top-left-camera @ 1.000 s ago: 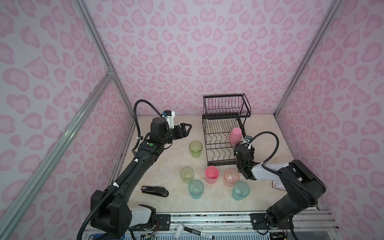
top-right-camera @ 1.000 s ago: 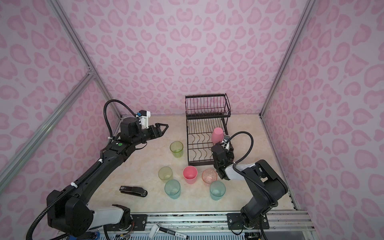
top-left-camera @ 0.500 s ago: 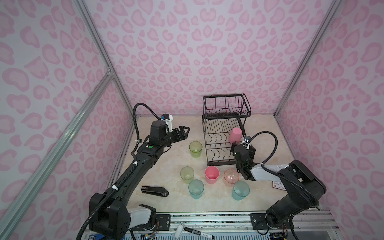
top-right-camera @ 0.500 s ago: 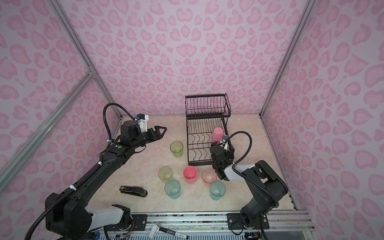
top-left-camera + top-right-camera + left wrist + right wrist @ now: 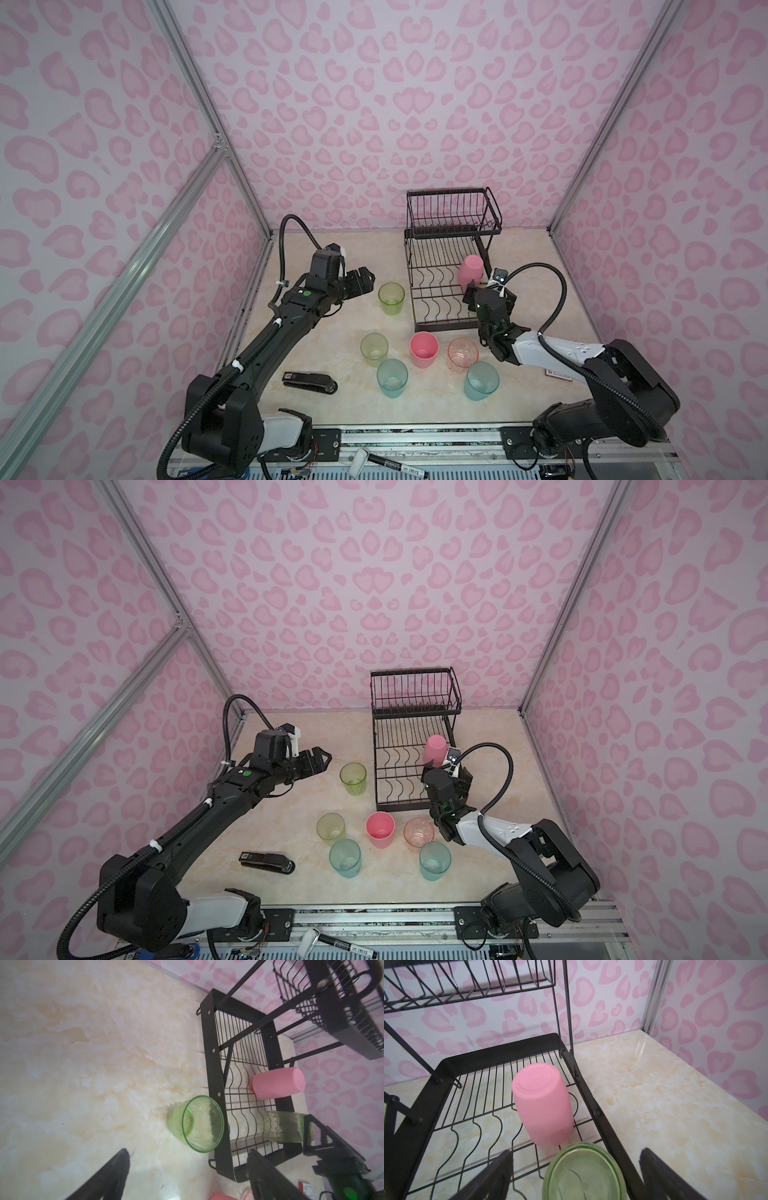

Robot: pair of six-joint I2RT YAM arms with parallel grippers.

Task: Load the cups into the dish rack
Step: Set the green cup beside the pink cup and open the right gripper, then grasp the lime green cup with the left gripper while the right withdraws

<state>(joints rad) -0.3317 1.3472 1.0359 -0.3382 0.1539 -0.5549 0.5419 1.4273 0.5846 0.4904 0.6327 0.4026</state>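
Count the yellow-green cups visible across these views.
3 yellow-green cups: one stands on the table left of the dish rack; one leftmost in the front group; one is upside down in the rack beside the pink cup, hidden by the right arm in both top views.

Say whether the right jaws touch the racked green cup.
Apart: right wrist view shows the right gripper open, a gap between each jaw and the green cup.

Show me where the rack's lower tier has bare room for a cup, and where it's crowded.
Free: the lower tier's left half, between the dish rack's left rail and the pink cup. Crowded: its right front corner, where a green cup sits beside the pink one.
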